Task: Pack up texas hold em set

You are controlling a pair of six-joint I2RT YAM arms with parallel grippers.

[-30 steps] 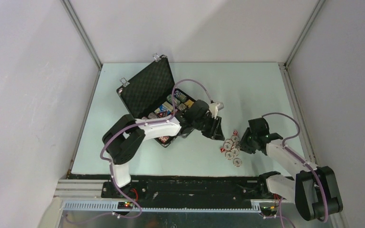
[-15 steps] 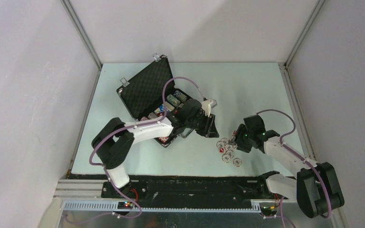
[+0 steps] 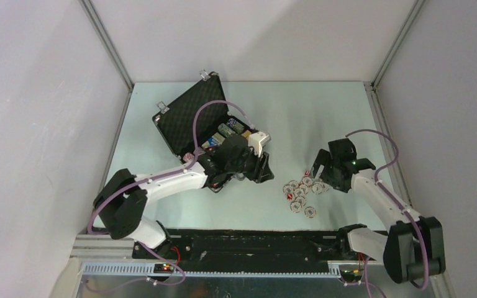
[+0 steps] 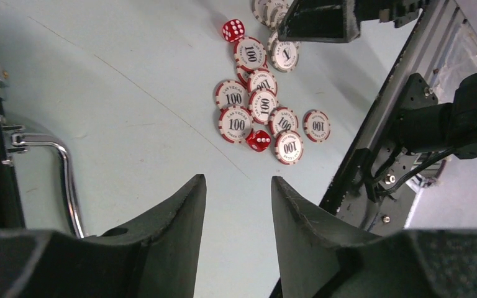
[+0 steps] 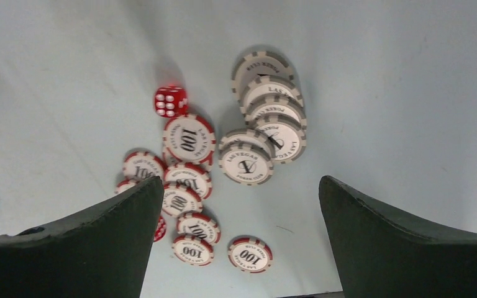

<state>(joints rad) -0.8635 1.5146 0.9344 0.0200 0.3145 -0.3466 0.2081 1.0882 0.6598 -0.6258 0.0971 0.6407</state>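
Top: case (image 3: 192, 118) open, far-left of surface (image 3: 323, 112); chips (image 3: 299, 192) loose near R hand (image 3: 318, 171), well apart from case. L hand (image 3: 263, 169) has drawn back twd case.
L wrist: L hand jaws part-open, empty.
R wrist: R hand just spread wide, empty, over grey chips (image 5: 267, 130). Chips unpacked; regrasp likely needed.

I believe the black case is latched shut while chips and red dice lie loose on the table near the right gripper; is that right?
Not quite: the case stands open, lid raised, as the top external view shows. The chips and dice do lie loose on the table near the right gripper.
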